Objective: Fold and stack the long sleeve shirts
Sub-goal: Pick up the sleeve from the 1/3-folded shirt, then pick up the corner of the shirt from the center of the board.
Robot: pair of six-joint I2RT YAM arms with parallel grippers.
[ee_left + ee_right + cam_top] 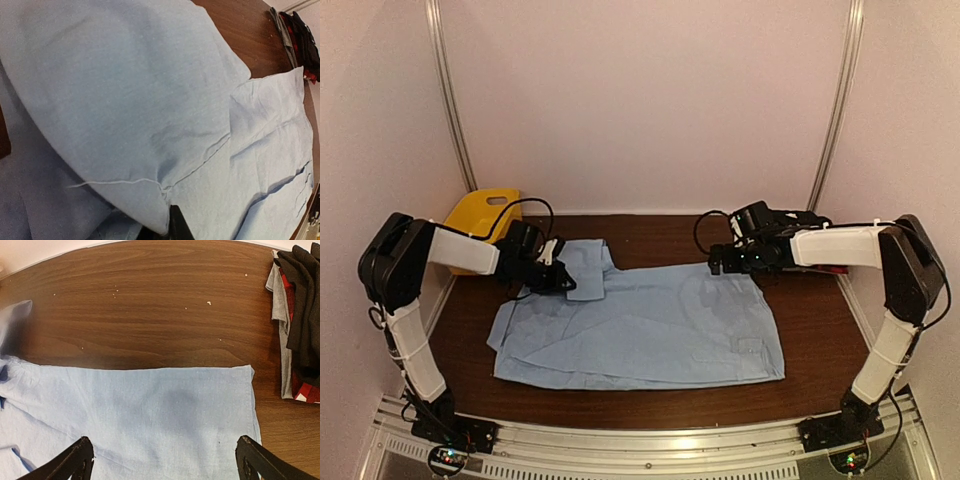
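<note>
the light blue shirt (650,335) lies spread on the brown surface (660,228), its near hem straight and close to the near edge. most of its body is flat and unfolded. toward the far left, one part is already turned over onto itself. there the left pincer (552,278) seems pinched on a raised fold of the cloth, which bulges up close to the left wrist camera. at the shirt's far right corner the right pincer (720,263) hovers just above the cloth with its jaws wide and nothing between them.

farther right, a heap of black, grey and red garments (300,315) sits apart from the blue shirt. whether they are folded cannot be told. a yellow basket (480,212) stands in the far left corner.

judged from this, the folding of the blue shirt has barely begun. the main folds and the stacking are yet to do.
</note>
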